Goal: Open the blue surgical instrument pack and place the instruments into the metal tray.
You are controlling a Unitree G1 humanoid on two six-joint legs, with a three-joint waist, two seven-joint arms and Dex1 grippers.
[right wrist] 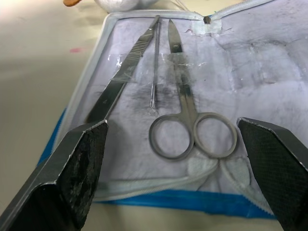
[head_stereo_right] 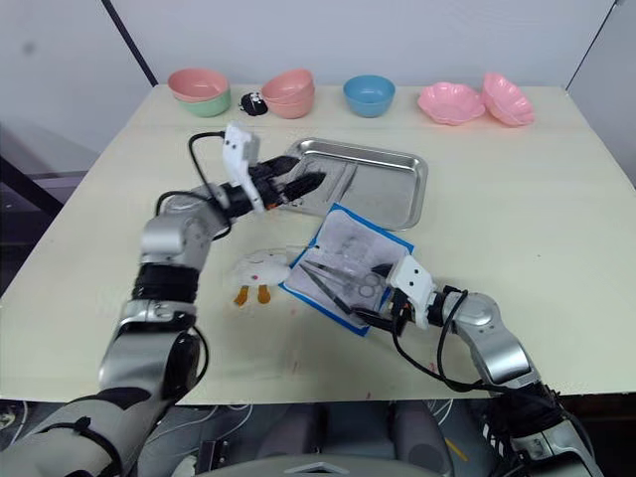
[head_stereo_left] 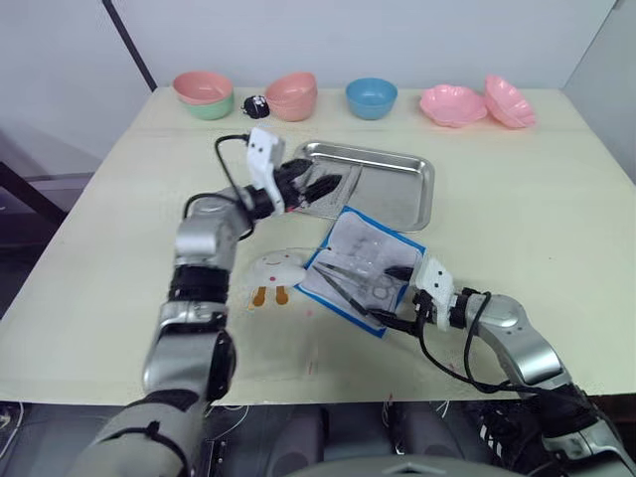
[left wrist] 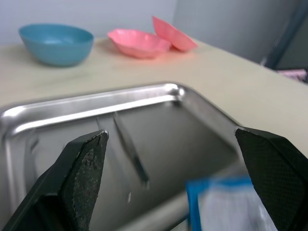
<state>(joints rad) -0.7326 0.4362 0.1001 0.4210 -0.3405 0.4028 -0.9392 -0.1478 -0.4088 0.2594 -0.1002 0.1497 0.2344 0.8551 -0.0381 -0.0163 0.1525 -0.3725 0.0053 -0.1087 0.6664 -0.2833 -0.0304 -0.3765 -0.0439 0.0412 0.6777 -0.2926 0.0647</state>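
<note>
The pack [head_stereo_left: 364, 266] lay unfolded at the table's centre, lining up, just touching the tray [head_stereo_left: 393, 184] at its 12 o'clock. Scissors [right wrist: 190, 125], tweezers [right wrist: 120, 79] and a thin probe [right wrist: 154, 67] rested on the lining. Several slim tools [left wrist: 131, 153] lay in the tray.

The left gripper [head_stereo_left: 316, 189] hung over the tray's 9 o'clock end, fingers wide apart and empty. The right gripper [right wrist: 175, 168] sat at the pack's 6 o'clock edge, also spread and empty.

To lift the scissors cleanly, the right gripper should probably close across the ring handles, keeping clear of the lining.

The table [head_stereo_left: 537, 229] was pale cream. Bowls [head_stereo_left: 371, 97] lined its 12 o'clock edge before a white wall; a white toy [head_stereo_left: 276, 268] lay at the pack's 9 o'clock.
</note>
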